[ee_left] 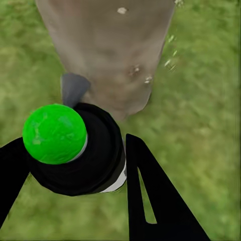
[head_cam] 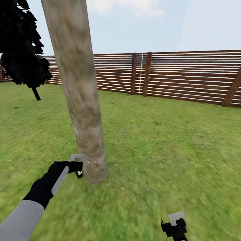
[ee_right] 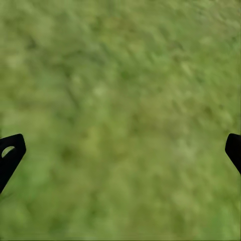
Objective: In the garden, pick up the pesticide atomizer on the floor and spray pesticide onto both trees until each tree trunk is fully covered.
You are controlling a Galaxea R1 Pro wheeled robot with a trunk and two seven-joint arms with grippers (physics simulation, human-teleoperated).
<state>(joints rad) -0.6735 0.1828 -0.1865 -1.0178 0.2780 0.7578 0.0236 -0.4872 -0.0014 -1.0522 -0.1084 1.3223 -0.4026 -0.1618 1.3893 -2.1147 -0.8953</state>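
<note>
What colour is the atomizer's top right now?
Bright green, clearest in the left wrist view: atomizer top.

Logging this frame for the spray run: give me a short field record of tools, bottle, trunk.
left tool: shut on the atomizer, whose top shows green
atomizer position: close beside the base of the tree trunk
trunk: pale specks near its base
right tool: open, nothing between its fingers, over the grass
background: wooden fence, black tree

No text, label or number is legible — anywhere.
</note>
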